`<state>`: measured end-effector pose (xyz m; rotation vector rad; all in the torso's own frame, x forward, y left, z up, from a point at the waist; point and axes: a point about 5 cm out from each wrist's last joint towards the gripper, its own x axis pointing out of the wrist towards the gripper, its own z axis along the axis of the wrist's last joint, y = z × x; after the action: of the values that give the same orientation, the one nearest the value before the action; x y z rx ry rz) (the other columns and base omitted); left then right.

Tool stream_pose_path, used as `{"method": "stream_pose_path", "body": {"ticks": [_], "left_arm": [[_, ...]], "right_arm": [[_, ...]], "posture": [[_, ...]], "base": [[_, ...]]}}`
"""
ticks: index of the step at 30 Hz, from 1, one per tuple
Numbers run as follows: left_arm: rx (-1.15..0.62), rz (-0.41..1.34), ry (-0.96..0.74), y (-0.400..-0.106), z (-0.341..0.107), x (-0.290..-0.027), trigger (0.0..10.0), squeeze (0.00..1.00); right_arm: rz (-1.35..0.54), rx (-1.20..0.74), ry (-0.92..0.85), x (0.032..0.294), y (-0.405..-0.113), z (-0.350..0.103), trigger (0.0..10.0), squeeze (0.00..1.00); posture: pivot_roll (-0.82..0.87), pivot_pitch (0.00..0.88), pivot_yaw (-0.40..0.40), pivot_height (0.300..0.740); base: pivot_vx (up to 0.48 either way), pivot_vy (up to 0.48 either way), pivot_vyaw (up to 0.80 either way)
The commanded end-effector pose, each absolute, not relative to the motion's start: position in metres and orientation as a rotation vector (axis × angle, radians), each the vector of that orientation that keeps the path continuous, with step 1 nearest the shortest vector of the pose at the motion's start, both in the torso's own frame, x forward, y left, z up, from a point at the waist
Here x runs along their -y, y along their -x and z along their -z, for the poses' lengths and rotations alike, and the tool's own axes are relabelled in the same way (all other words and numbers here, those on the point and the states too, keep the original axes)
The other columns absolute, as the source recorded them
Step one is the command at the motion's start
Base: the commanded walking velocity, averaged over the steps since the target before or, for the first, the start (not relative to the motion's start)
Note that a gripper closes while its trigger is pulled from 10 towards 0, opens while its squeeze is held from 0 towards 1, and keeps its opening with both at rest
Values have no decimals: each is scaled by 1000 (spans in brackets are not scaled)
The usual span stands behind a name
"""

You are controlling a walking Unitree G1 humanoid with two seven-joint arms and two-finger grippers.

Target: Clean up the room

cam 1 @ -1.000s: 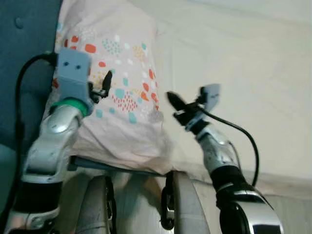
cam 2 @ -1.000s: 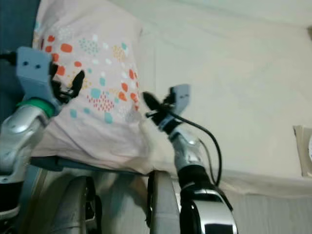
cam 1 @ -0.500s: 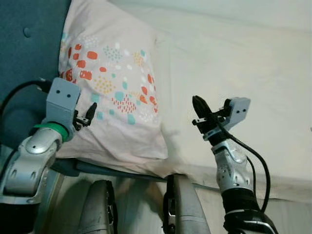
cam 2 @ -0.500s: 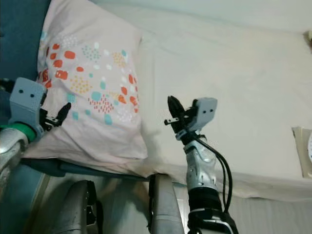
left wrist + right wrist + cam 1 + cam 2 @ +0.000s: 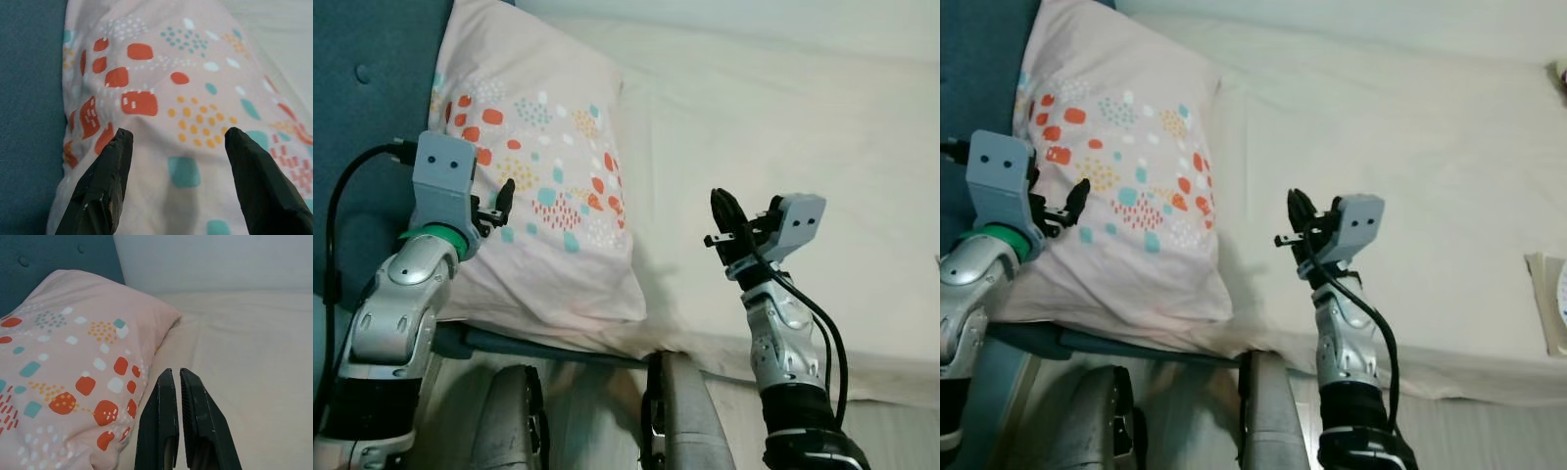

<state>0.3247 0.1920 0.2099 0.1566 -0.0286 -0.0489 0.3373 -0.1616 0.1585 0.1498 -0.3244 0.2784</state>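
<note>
Since half a second ago, my left gripper point(image 5: 502, 203) has risen a little along the pillow's near-left edge and now sits higher against the patterned fabric; a full second ago the pillow already lay spread out on the bed, much as it does now. My right gripper point(image 5: 724, 217) has barely shifted from its spot half a second back.

Pillow point(image 5: 544, 186): pale pink with orange, teal and white spots, lying at the left end of the bed on the cream sheet point(image 5: 783, 127). Its left side is against the dark teal headboard point(image 5: 362, 108). Its near edge lies just short of the mattress edge, beyond my own legs.

Left gripper: fingers spread wide apart. In the left wrist view both black fingers point(image 5: 105, 186) stand over the pillow point(image 5: 176, 107) with printed fabric visible between them; nothing is clamped. Whether the tips touch the cloth I cannot tell.

Right gripper: raised over the bare sheet just beside the pillow's right edge, apart from it. In the right wrist view the fingers point(image 5: 164, 431) are pressed nearly together with only a thin slit between them, holding nothing. The pillow's corner point(image 5: 78, 362) lies beyond them, the sheet stretching away alongside.
</note>
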Motion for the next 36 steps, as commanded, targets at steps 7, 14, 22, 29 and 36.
{"method": "stream_pose_path", "body": {"ticks": [7,14,22,29,36], "left_arm": [[9,68,-105,-333,-205,-181,10000,0],[-20,87,-84,-341,-200,-169,10000,0],[-147,64,32,-340,-165,-183,10000,0],[-178,150,-14,-333,-132,-177,10000,0],[-142,174,-276,-332,-97,-165,10000,0]], "right_arm": [[-248,300,-137,166,-337,-154,10000,0],[-225,288,-134,171,-335,-153,10000,0],[-206,268,-128,177,-334,-148,10000,0],[-208,229,-120,176,-336,-139,10000,0],[-218,176,-135,168,-334,-120,10000,0]], "posture": [[-63,161,11,677],[-74,158,11,702],[-84,150,-4,732],[-84,132,-11,740],[-101,118,-13,740]], "base": [[0,0,0],[0,0,0],[0,0,0],[0,0,0],[0,0,0]]}}
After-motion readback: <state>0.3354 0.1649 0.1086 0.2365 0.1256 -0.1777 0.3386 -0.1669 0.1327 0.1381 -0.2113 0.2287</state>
